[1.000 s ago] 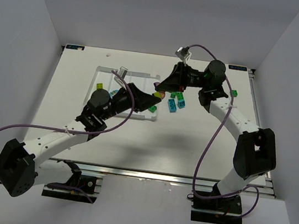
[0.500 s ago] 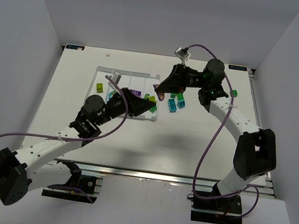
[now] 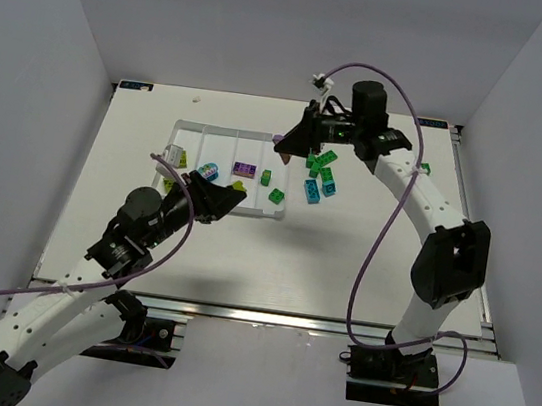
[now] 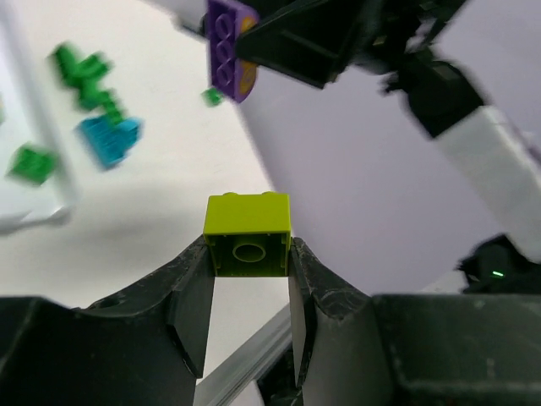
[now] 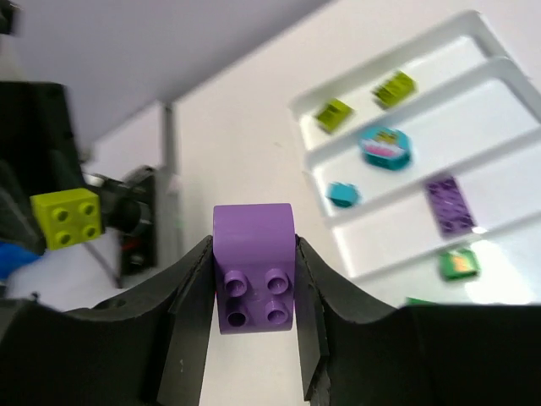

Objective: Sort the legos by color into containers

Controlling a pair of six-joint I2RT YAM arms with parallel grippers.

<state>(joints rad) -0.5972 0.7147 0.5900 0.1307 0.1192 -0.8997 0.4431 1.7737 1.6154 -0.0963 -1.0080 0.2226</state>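
Note:
My left gripper (image 3: 229,194) is shut on a yellow-green lego (image 4: 248,234) and holds it above the near right corner of the white tray (image 3: 180,124). My right gripper (image 3: 283,147) is shut on a purple lego (image 5: 253,266), raised over the tray's far right corner. The tray's compartments hold yellow-green legos (image 5: 333,114), teal legos (image 5: 385,146), a purple lego (image 5: 450,203) and a green lego (image 5: 459,262). Each held lego also shows in the other wrist view: purple (image 4: 230,46), yellow-green (image 5: 66,217).
Several loose green legos (image 3: 316,162) and teal legos (image 3: 311,191) lie on the table just right of the tray. One small green lego (image 3: 424,168) lies far right, beside the right arm. White walls enclose the table.
My left gripper has pulled back to the near left with the yellow-green lego, away from my right gripper. My right gripper has shifted slightly left and farther away with the purple lego.

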